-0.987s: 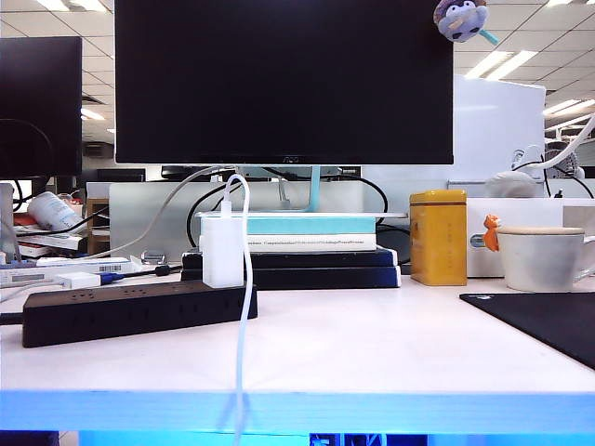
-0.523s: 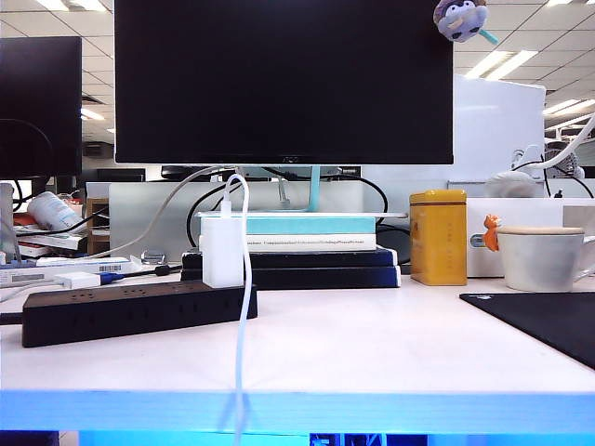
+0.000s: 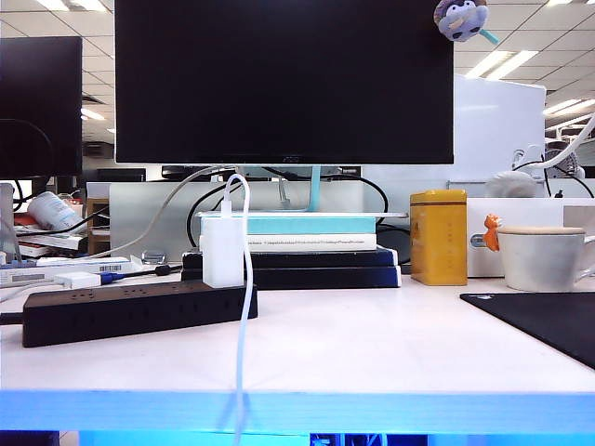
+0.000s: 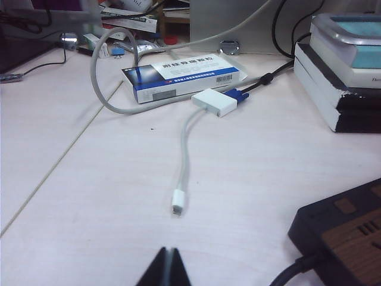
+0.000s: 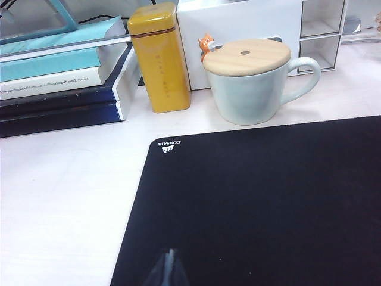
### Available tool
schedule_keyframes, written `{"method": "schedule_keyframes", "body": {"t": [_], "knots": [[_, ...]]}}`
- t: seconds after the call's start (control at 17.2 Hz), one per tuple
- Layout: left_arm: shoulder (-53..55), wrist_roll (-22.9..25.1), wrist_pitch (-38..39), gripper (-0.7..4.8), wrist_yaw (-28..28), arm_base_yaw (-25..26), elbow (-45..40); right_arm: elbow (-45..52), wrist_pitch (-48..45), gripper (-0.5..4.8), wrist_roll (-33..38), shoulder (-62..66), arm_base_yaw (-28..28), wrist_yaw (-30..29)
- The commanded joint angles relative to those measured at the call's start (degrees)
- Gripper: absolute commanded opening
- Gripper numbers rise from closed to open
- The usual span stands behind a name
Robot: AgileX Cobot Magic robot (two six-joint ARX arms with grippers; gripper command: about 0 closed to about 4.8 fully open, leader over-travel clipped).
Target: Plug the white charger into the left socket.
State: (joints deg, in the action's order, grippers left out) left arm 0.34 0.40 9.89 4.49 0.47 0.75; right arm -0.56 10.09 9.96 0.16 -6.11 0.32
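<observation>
Nearest the right wrist camera, the right gripper [image 5: 169,268] hangs closed and empty over a black mouse pad [image 5: 262,202] printed "CORSAIR", with a lidded mug [image 5: 250,83] and yellow tin [image 5: 159,58] beyond. Over bare desk, the left gripper [image 4: 168,268] is likewise pinched closed on nothing, short of a blue-and-white box [image 4: 184,76] with Chinese print. Farther back, the white charger [image 3: 223,251] stands upright on the black power strip [image 3: 139,311], at its right end.

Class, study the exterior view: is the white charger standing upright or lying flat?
Upright. The white charger stands tall on the right end of the black power strip, its cable arching from its top.
</observation>
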Motion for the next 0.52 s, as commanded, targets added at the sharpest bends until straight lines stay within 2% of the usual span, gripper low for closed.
{"method": "schedule_keyframes", "body": {"t": [0.06, 0.52], "knots": [[-0.13, 0.04, 0.28, -0.02, -0.24, 0.04, -0.17, 0.48, -0.48, -0.01, 0.92, 0.04, -0.02, -0.07], [-0.13, 0.04, 0.28, -0.02, -0.24, 0.11, -0.17, 0.48, -0.44, -0.01, 0.48, 0.04, 0.0, -0.02]]}}
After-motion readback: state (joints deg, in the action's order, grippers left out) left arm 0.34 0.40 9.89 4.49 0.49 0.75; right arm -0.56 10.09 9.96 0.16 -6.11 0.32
